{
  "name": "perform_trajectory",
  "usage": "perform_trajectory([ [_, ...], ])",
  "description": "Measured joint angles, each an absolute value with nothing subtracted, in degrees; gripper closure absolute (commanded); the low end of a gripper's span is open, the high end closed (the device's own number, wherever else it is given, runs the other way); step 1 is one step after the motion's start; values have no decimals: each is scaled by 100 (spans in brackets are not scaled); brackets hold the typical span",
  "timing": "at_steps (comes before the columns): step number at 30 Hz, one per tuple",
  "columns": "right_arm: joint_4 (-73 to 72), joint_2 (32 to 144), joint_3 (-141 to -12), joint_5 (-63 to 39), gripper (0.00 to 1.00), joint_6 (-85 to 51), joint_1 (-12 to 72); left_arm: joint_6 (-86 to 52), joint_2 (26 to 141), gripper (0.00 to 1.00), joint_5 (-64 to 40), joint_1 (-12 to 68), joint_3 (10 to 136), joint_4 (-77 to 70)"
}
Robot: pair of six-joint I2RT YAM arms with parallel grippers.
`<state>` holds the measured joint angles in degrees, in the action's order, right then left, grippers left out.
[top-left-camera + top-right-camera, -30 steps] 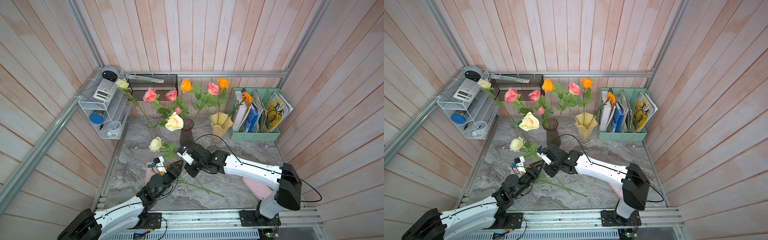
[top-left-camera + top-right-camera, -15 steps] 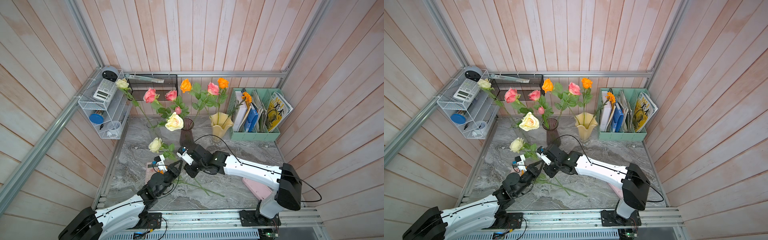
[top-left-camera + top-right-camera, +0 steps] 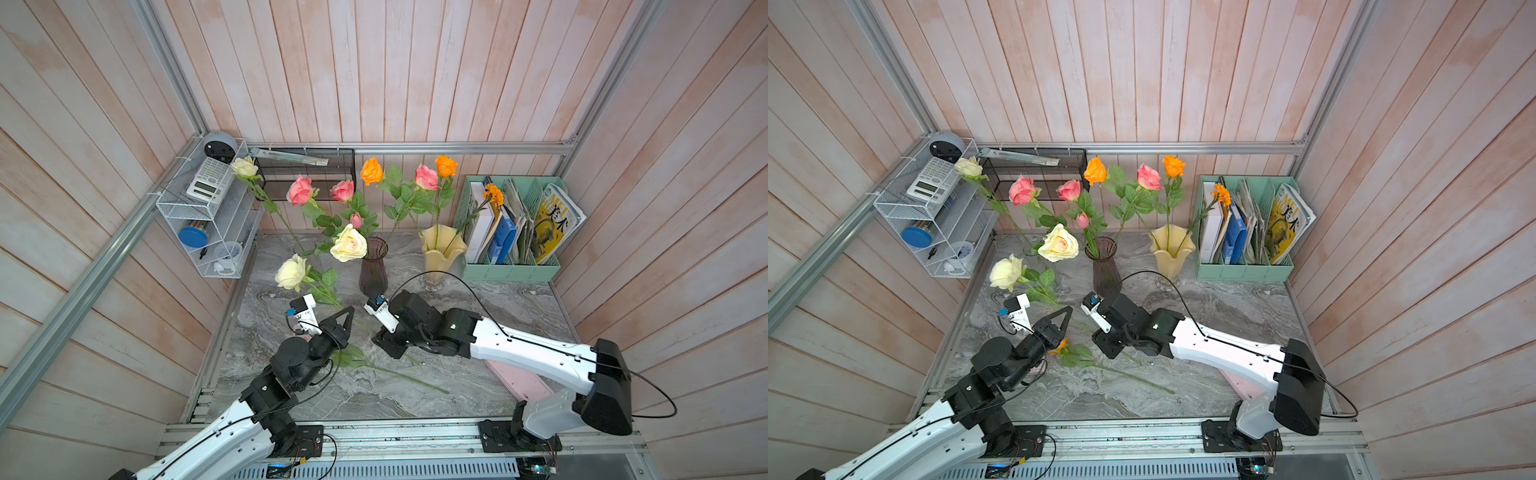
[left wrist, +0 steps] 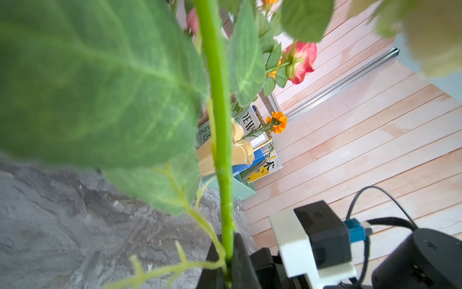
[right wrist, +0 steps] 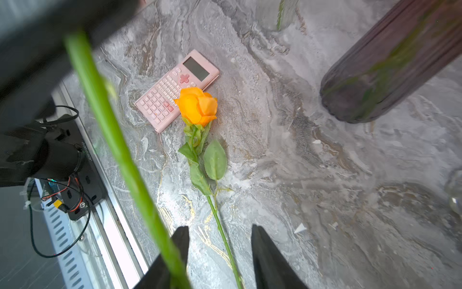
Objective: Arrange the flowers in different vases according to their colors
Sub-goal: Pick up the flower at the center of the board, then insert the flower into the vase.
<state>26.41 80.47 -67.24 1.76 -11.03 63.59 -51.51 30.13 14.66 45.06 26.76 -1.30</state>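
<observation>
**Sorting, late stage.** The left gripper (image 3: 348,313) is clamped on the stem of a cream rose (image 3: 293,272), which it holds slanting above the left side of the table (image 3: 519,307). The right gripper (image 5: 217,230) has its jaws apart; the stem crosses one of them unpinched.

One cream rose stands in the glass vase (image 3: 307,249), pink roses in the purple vase (image 3: 373,270), and orange flowers in the yellow vase (image 3: 440,253). Which vase takes the middle orange and pink stems cannot be told.

By judgement, two steps are left. The held rose goes into the glass vase. The orange rose (image 5: 196,106), lying flat with its head against a pink calculator (image 5: 175,90), goes into the yellow one.

**Room.** Bare table lies in front of the vases and to the right. The glass vase stands near the left edge beside the wire rack (image 3: 208,220), with leaves and heads crowding above its mouth.
</observation>
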Motion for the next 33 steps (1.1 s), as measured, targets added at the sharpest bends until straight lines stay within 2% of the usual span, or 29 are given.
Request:
perform_trajectory([
  [2, 2591, 7494, -6399, 357, 41, -1118, 6359, -4816, 2770, 100, 1721, 4484, 3024, 471],
  [5, 2657, 6683, -6047, 714, 37, -1157, 6313, -4246, 2547, 100, 2196, 4458, 3581, 1437],
  [11, 2781, 5474, -5704, 1118, 34, -1229, 6237, -3166, 2967, 100, 3321, 4449, 4766, 2965],
  [15, 2836, 5214, -5387, 1214, 34, -1288, 6149, -2410, 3179, 100, 4110, 4436, 5153, 3229],
  [21, 2873, 5238, -4943, 1146, 34, -1413, 5697, -950, 3734, 100, 5085, 4425, 6005, 2950],
  [27, 2783, 5227, -4864, 891, 34, -1463, 5231, 812, 4294, 100, 5566, 4300, 6871, 1608],
  [30, 2655, 5275, -4803, 751, 34, -1485, 5063, 1461, 4589, 100, 5487, 3924, 7028, 814],
  [33, 2493, 5384, -4678, 591, 34, -1498, 4893, 1651, 4904, 100, 5052, 3162, 7059, 292],
])
